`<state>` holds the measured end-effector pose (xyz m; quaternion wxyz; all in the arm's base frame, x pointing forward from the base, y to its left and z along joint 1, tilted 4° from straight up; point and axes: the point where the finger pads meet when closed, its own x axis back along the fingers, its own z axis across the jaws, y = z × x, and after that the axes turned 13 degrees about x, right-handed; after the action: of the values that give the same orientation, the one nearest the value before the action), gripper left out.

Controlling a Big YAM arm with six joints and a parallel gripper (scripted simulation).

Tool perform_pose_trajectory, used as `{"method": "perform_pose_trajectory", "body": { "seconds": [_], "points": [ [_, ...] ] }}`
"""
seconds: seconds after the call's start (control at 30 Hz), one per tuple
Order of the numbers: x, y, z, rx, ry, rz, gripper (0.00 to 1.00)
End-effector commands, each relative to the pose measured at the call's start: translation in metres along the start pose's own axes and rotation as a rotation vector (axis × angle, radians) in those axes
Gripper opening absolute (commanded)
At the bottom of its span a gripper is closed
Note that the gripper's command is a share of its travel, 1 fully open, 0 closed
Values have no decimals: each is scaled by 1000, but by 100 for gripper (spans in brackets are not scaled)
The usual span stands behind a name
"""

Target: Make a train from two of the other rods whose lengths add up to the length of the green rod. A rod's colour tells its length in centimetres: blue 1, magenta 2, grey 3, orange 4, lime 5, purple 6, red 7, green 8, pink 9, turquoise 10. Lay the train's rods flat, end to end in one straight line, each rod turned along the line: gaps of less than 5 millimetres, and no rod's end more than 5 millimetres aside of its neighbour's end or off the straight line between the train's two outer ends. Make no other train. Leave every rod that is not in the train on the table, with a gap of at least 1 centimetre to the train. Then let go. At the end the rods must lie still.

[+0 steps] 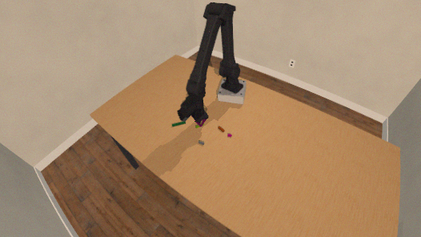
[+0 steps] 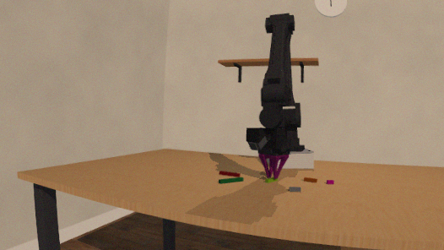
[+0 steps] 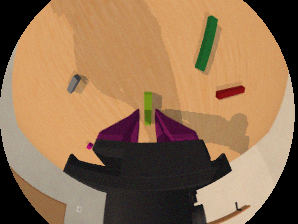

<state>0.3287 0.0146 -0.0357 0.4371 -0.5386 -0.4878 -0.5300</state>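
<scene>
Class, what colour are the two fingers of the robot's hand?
The fingers are purple-magenta; this shows best in the wrist view.
</scene>
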Motion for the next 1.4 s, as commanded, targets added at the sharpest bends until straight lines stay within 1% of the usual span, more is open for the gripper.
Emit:
{"method": "perform_pose_trajectory", "body": {
  "seconds": [0.0, 0.1, 0.2, 0.23, 1.37],
  "points": [
    [-6, 2, 0, -2, 3, -2, 22],
    [-7, 7, 0, -3, 5, -10, 22],
    [-8, 6, 0, -3, 4, -8, 22],
    [-9, 3, -1, -2, 2, 2, 22],
    [-9, 4, -1, -2, 3, -2, 22]
  ]
}}
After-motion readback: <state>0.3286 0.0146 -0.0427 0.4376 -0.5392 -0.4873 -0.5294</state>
